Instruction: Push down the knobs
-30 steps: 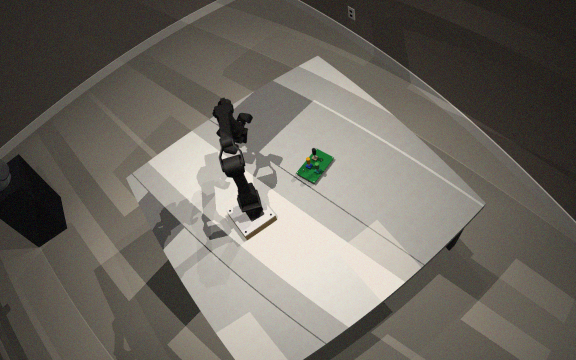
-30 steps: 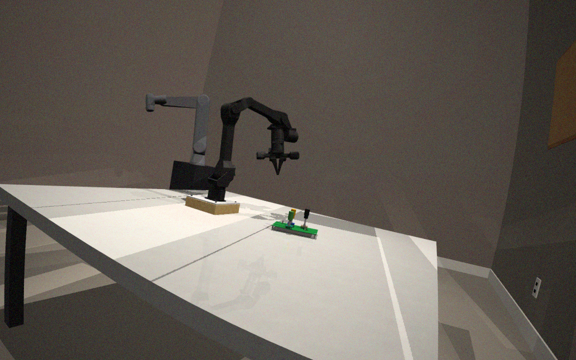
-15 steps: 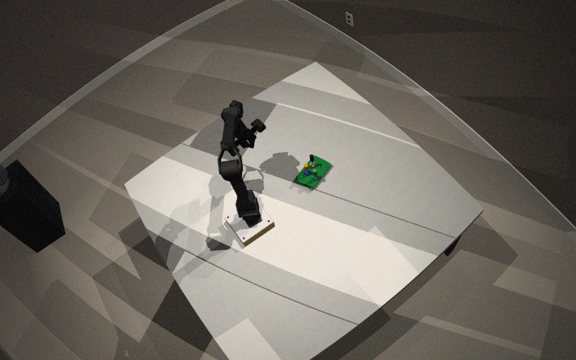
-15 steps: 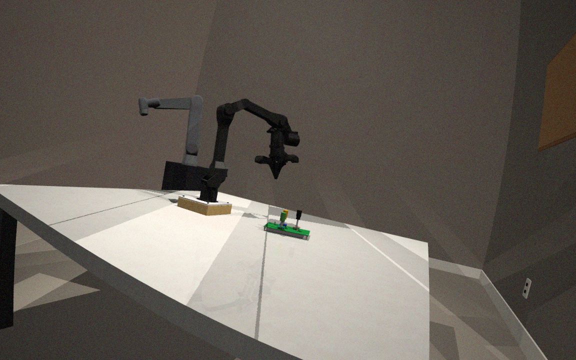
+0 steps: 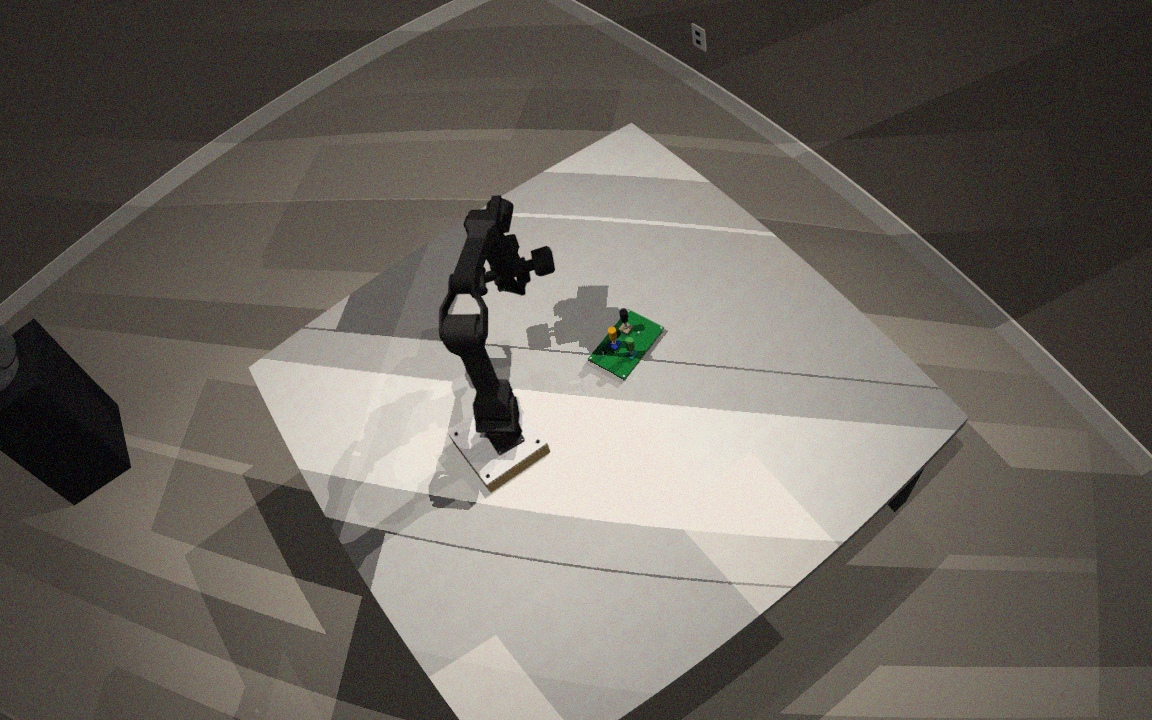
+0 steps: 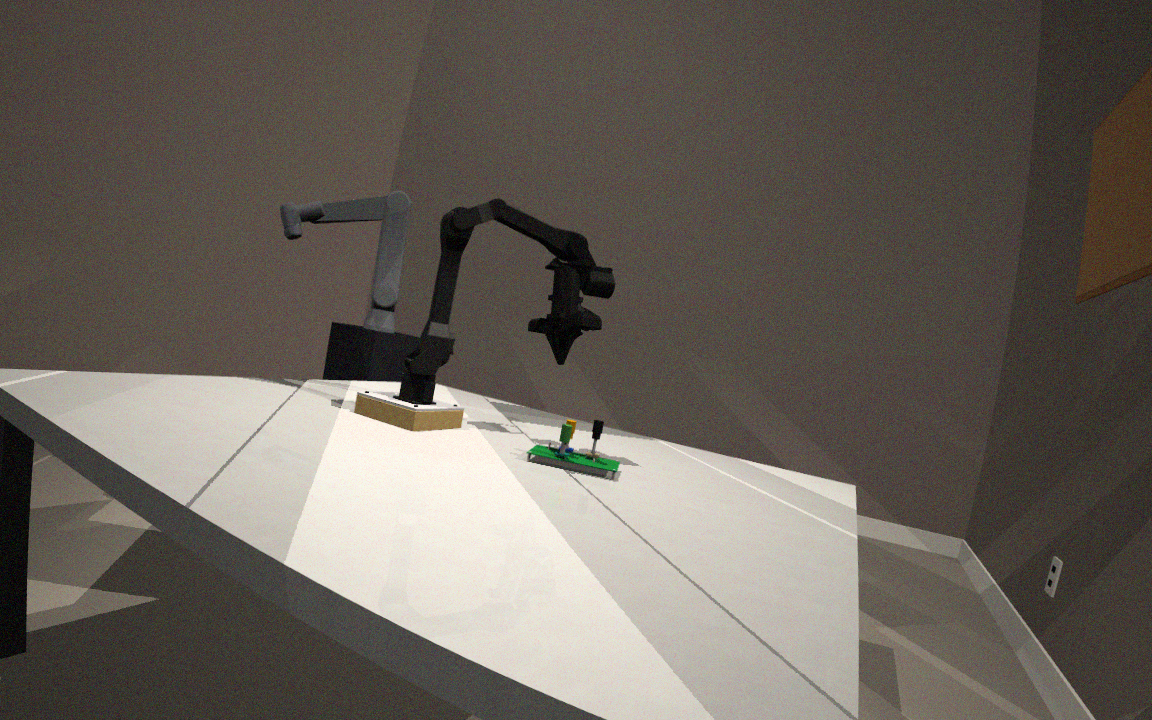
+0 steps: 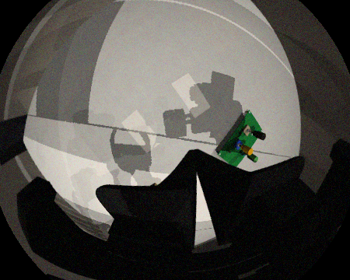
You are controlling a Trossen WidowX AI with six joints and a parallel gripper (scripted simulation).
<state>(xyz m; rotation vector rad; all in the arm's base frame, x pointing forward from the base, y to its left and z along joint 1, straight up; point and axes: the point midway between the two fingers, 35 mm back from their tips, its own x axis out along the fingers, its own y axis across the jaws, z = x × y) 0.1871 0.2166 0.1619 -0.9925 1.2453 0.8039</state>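
Observation:
The green circuit board (image 5: 652, 331) (image 6: 602, 464) (image 7: 228, 155) stands on short legs. A black knob (image 5: 623, 315) (image 6: 597, 428) (image 7: 259, 135) sits high, with bare shaft below it. An orange knob (image 5: 611, 332) (image 7: 248, 150) stands over a blue potentiometer; in the exterior view it is mostly hidden behind a green knob (image 6: 567, 434) (image 7: 253, 158). I cannot tell how far down the orange and green knobs sit. My gripper (image 6: 560, 360) (image 7: 194, 154) is shut and empty, pointing down well above the table, off to one side of the board. Its tips are hidden in the top view.
The arm's base plate (image 5: 517, 470) (image 6: 408, 415) is on the white table (image 5: 705, 483) (image 6: 437, 537). A grey arm (image 6: 390, 259) stands on a black block (image 5: 52, 420) (image 6: 356, 351) beyond the table. Shadows of my arm fall beside the board.

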